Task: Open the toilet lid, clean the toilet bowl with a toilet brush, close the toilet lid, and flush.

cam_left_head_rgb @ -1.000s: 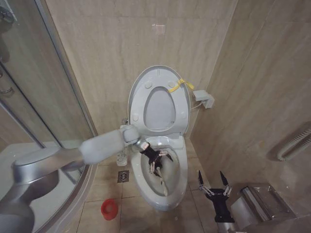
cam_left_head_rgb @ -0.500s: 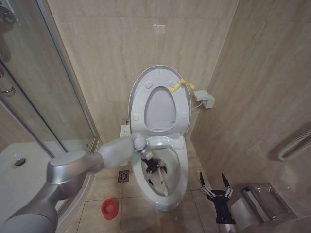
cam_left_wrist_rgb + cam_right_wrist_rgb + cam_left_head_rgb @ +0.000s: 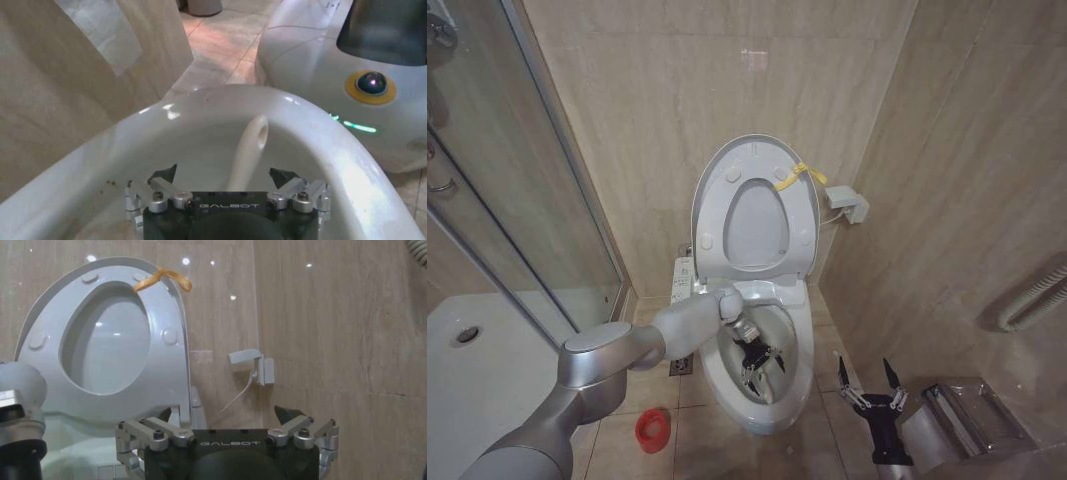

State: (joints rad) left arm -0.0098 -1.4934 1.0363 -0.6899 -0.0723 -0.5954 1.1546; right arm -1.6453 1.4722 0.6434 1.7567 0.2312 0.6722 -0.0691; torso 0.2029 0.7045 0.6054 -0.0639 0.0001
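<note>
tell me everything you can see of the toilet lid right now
The toilet lid is a large white elongated oval of smooth plastic. It stands raised, leaning back against the beige tiled wall, with the ring-shaped seat folded up against its underside. A yellow ribbon is tied at its upper edge on the robot's right. Small round bumpers dot the rim. No tool touches it: the left tool is down in the toilet bowl, and the right tool hangs low beside it.

left gripper [image 3: 760,364] in toilet bowl [image 3: 799,345] | toilet lid [image 3: 710,200] upright behind
</note>
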